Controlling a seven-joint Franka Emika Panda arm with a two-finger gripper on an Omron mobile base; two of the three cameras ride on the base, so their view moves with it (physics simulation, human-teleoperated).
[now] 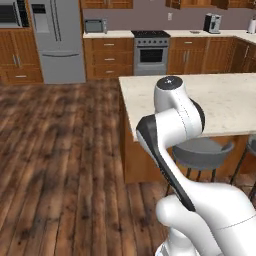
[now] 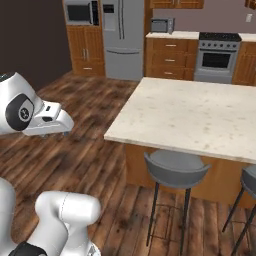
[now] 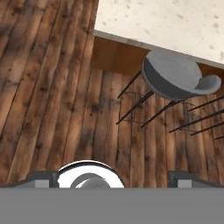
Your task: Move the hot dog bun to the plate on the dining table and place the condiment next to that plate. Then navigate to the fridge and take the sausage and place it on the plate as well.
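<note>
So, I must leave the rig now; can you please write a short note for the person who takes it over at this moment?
Gripper: open, holding nothing, pointing down at the wooden floor beside a grey stool.
Position: the base stands by the kitchen island, at the stool side. The fridge is across the room on the far wall, doors shut.
Things: the bun, condiment, plate and sausage cannot be located from here. The part of the island top in sight carries none of them.
Done: cannot be confirmed from these views.
Left: check the plate on the dining table first, then drive to the fridge for the sausage.
</note>
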